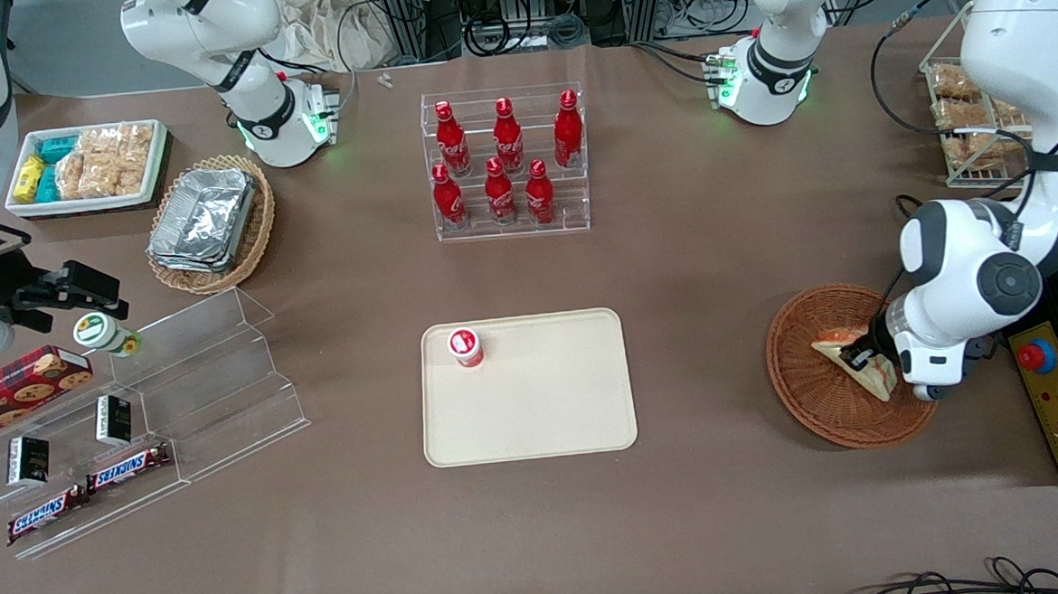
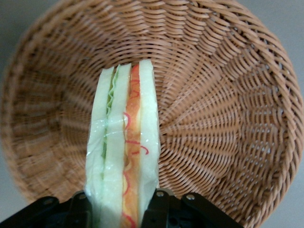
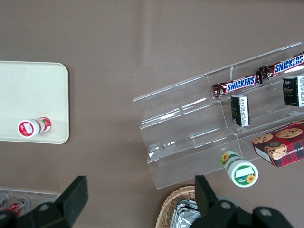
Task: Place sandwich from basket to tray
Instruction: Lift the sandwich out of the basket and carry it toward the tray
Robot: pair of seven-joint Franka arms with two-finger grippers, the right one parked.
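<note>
The gripper point(image 2: 122, 209) has its two black fingers point(image 2: 159, 206) pressed against the outer bread faces of the sandwich point(image 2: 124, 152), clamped on the wrapped wedge from both sides. The sandwich stands on edge between them, its green lettuce layer and red-orange filling layer facing the wrist camera under clear film. It is held above the woven wicker basket point(image 2: 228, 109), whose reddish-brown wall curves up all around below it. In the front view the gripper point(image 1: 862, 352) is above the basket point(image 1: 801, 382) at the working arm's end of the table, over the sandwich point(image 1: 844, 351). The cream tray point(image 1: 544, 405) lies well apart from the basket, toward the table's middle, with a small red-capped bottle point(image 1: 465, 346) standing on it.
</note>
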